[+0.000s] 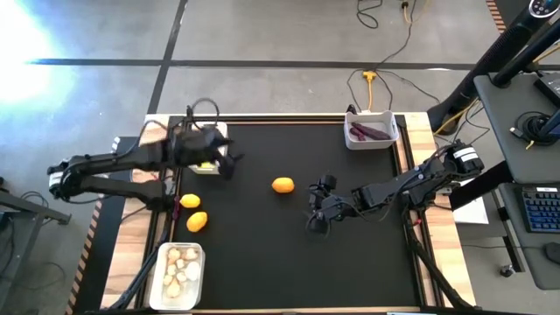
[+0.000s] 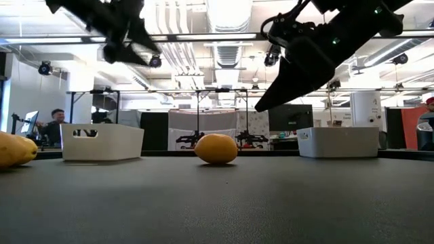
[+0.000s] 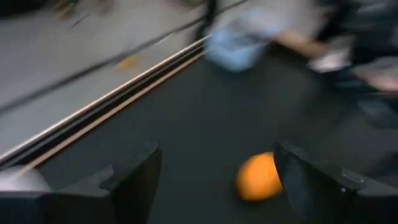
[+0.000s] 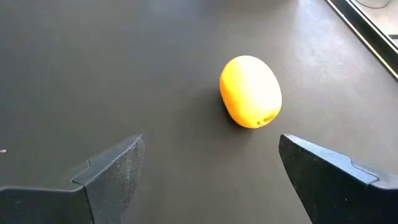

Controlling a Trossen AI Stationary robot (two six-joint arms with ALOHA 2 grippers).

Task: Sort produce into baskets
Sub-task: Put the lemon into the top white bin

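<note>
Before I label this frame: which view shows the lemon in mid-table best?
The right wrist view: the lemon fills it, unobstructed, ahead of the open right gripper. The high view shows it small, the low view side-on, the left wrist view blurred.

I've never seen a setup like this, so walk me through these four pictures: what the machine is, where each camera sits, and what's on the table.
Two dark robot arms work at a black table, sorting produce into white baskets. One picture looks straight down, one looks level across the tabletop, and two come from cameras on the wrists.

The left end effector is open and empty above the far-left basket. The right end effector is open and empty near a loose lemon. Two more lemons lie at the left edge. One basket holds purple pieces, another whitish lumps.
</note>
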